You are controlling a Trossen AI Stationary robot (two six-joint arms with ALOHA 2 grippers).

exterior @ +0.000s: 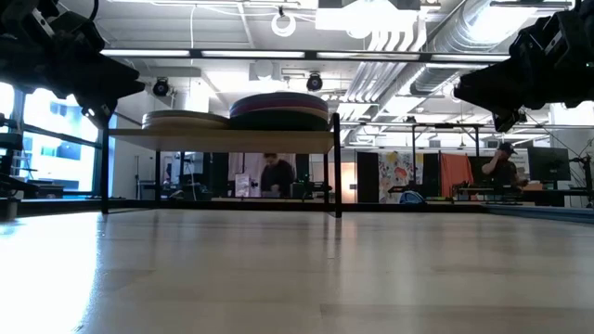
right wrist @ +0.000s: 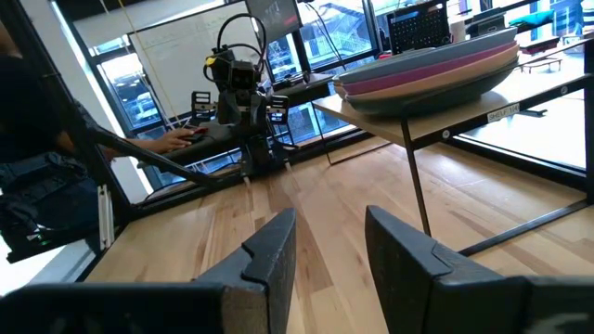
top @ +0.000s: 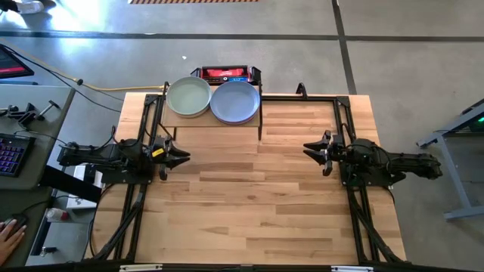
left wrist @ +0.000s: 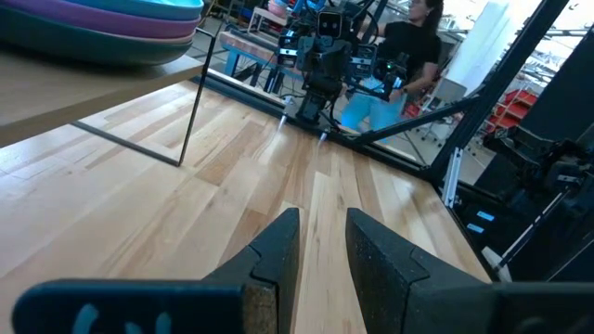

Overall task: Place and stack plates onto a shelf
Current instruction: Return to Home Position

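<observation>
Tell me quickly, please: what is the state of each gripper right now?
Left gripper: open, with a narrow gap between the fingers, holding nothing.
Right gripper: open, holding nothing.

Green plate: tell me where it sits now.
In the high view the green plate tops the left stack on the shelf, beside the blue plate on the right stack, along the far edge of the table.

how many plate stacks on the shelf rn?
2. Green-topped stack on the shelf's left-arm side; blue-topped stack beside it on the right-arm side. Plates underneath are mostly hidden, so the total plate count is unclear.
</observation>
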